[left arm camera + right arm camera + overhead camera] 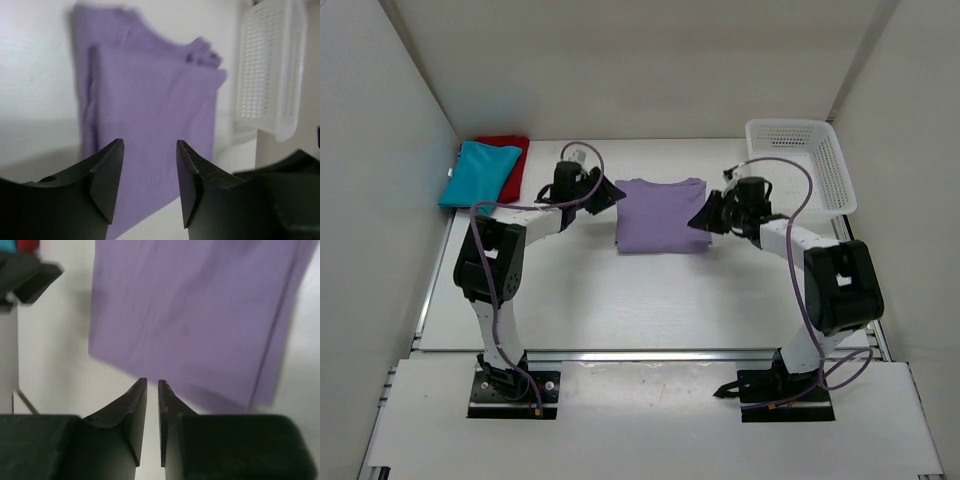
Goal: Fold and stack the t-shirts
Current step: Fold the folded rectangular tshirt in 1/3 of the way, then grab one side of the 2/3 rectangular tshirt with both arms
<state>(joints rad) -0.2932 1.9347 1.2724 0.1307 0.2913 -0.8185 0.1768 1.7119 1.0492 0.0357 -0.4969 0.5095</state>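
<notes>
The pale lavender t-shirt (660, 215) lies folded into a rectangle in the middle of the table. At the back left, the teal-blue t-shirt (478, 173) rests folded on top of the red t-shirt (510, 150). My left gripper (615, 193) hovers at the lavender shirt's left edge. It is open (150, 145) with nothing between its fingers, and the lavender shirt (150, 90) lies beyond them. My right gripper (703, 222) is at the shirt's right edge. Its fingers stand a narrow gap apart (152, 382), empty, just short of the lavender shirt (200, 315).
A white mesh basket (800, 165) stands at the back right, and in the left wrist view the basket (265, 70) is beyond the shirt. White walls close in the table on the left, back and right.
</notes>
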